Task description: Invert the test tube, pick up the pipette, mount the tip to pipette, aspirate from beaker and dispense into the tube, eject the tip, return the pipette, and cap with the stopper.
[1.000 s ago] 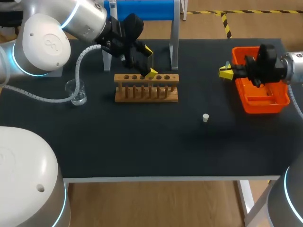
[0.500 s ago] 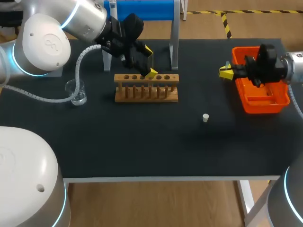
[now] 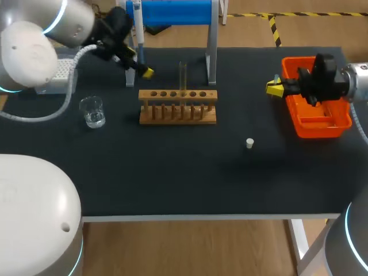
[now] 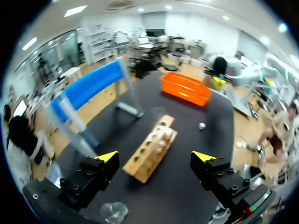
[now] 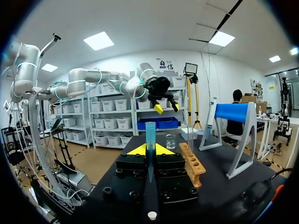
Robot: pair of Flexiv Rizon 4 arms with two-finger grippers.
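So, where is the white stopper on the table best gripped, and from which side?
Probably its round sides, coming straight down from above. The stopper sits alone on the table, small and low, with free space all around, so it can be pinched across; a sideways approach might push it.

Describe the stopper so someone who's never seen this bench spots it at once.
On the black table, find the wooden rack near the middle and the orange bin at the right. The stopper stands on the bare surface between them, nearer the front edge. It is the only small white cylinder, alone and touching nothing.
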